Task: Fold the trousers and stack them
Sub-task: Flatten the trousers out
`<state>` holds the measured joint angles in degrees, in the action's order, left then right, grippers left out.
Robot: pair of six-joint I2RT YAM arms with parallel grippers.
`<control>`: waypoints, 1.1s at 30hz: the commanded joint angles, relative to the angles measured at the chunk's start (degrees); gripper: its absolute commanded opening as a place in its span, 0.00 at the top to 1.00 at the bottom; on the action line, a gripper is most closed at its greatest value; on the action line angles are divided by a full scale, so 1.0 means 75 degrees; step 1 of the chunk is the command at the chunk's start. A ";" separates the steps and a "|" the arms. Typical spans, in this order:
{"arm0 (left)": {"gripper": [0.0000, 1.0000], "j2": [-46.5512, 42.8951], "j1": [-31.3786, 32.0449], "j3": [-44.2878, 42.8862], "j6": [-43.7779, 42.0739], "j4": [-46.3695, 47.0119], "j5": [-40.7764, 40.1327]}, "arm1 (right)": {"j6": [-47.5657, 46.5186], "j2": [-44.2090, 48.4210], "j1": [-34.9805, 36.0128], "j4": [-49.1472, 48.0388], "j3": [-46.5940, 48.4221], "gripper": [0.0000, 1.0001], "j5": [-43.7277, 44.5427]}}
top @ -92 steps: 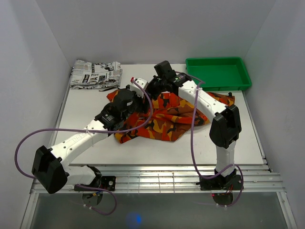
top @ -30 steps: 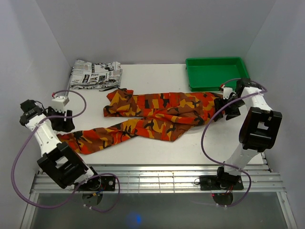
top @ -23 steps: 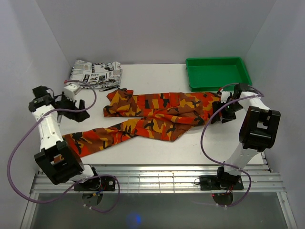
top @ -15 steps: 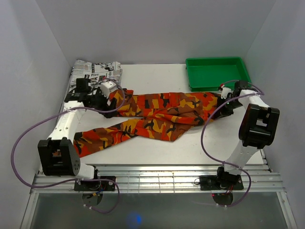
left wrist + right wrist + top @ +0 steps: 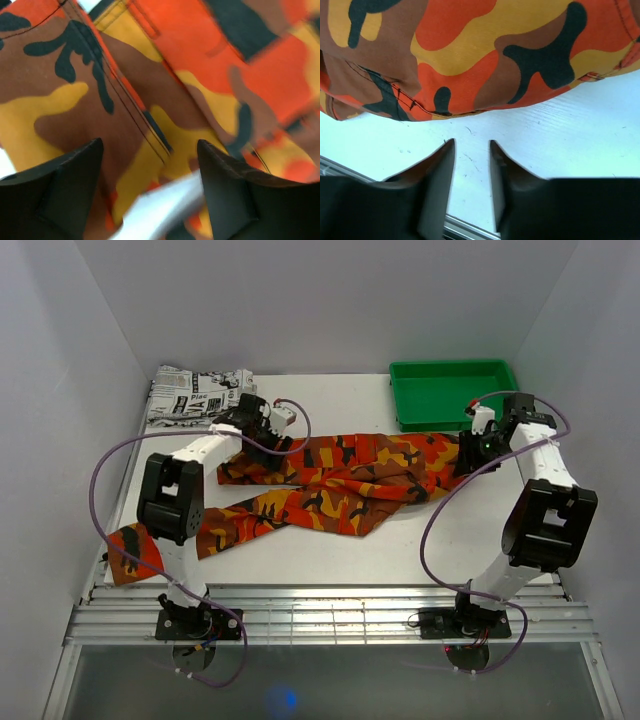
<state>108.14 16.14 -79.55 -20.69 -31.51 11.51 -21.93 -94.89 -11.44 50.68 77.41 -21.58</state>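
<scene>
Our left claw stands wide, the trousers right beneath its fingers. Our right claw is narrow and empty over the counter, the cloth's edge just ahead. We should pinch both ends evenly, lifting little. The green tray crowds in beyond the right claw, with freer room on its near side.

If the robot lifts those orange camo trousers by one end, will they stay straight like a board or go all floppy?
Probably floppy: the trousers lie wrinkled and bunched, and one leg end seems to droop past the table edge. Pushed, they would likely crumple and drag, not roll. They also look light, since the wrist views show thin cloth.
</scene>
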 commanded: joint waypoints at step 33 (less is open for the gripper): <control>0.02 -0.1995 -0.5096 -0.0620 -0.1951 -0.2149 0.3702 | -0.0531 -0.0134 0.1188 0.0378 -0.0138 0.34 0.0490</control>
<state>102.06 -26.52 -80.86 -29.63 -41.65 23.86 -20.47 -100.55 0.21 44.99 73.52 -13.28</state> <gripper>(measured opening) 0.975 0.656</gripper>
